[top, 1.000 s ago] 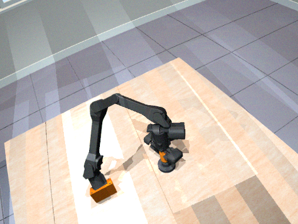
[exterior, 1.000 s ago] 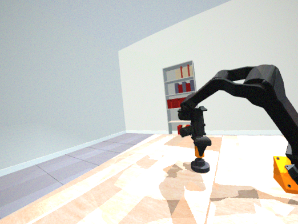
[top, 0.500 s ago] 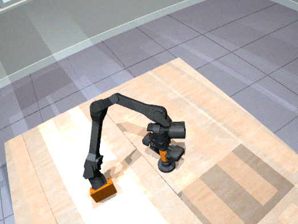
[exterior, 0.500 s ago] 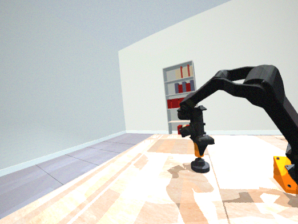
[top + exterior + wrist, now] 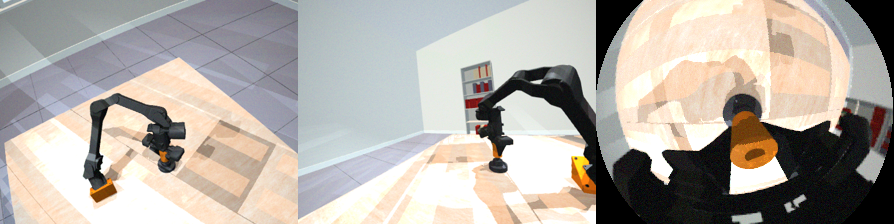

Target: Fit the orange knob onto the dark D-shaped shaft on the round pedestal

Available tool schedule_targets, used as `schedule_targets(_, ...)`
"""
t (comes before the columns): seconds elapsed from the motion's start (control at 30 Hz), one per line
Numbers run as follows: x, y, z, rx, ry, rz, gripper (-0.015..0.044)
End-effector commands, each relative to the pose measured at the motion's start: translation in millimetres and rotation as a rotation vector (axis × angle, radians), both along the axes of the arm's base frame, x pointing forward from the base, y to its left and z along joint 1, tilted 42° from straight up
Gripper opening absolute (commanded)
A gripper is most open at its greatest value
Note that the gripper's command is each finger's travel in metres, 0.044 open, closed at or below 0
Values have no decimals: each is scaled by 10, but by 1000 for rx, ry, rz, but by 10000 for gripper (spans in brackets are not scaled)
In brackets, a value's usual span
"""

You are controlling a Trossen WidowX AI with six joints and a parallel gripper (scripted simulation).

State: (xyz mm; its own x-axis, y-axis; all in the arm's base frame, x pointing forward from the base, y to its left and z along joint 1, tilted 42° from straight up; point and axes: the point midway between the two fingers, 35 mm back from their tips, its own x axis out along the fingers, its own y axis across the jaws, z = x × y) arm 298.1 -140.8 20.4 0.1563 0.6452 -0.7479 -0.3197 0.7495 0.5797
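Note:
The orange knob (image 5: pixel 163 156) (image 5: pixel 494 150) (image 5: pixel 745 131) is held upright between the fingers of my gripper (image 5: pixel 164 157) (image 5: pixel 497 152) (image 5: pixel 747 127), which is shut on it. The wrist view shows a dark oval recess in the knob's near end. The dark round pedestal (image 5: pixel 166 169) (image 5: pixel 498 168) (image 5: pixel 729 107) stands on the table directly below the knob. In the exterior view a narrower dark part of the pedestal shows under the knob's lower end. Whether they touch, how far the knob is down the shaft, and both flat sides cannot be seen.
The arm's orange base (image 5: pixel 104 192) (image 5: pixel 580 174) stands on the wooden table (image 5: pixel 85 120) (image 5: pixel 418 197). The arm arches from it over to the pedestal. Shadows cross the table. A bookshelf (image 5: pixel 477 94) stands against the far wall.

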Motion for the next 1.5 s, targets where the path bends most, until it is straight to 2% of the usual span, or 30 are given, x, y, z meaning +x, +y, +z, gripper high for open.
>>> schedule_targets(0.0,3,-18,32,-3,-7,-1,0)
schedule_targets(1.17,8,-22,30,-3,-7,-1,0)
schedule_targets(1.47,33,-27,29,-36,-142,156,0)
